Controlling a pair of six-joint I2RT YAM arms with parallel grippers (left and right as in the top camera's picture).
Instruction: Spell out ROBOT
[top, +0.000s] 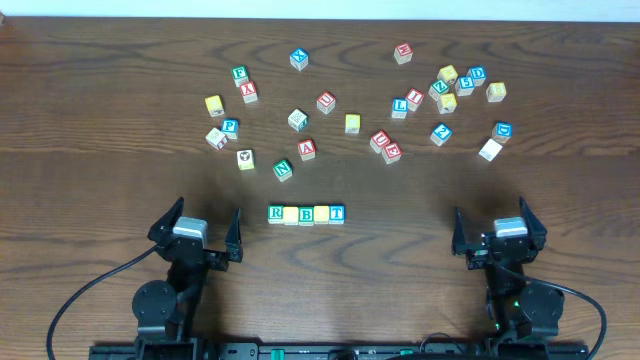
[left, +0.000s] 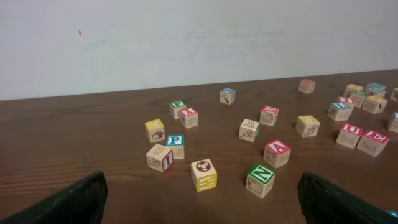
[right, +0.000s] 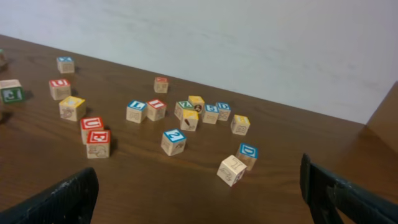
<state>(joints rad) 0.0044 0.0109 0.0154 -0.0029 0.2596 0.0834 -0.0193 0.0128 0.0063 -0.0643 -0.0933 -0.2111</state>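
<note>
Five-cube row (top: 306, 214) between left end effector (top: 200, 228) and right end effector (top: 495, 228), both released, empty

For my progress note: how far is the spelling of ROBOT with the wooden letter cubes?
Done, it seems: five small wooden cubes form one row: green R cube, pale yellow cube, green B cube, second pale yellow cube, blue T cube. The yellow cubes' letters are too small to read. In hand: nothing; left fingers and right fingers stand open, empty. Left: probably only confirming both O's.
</note>
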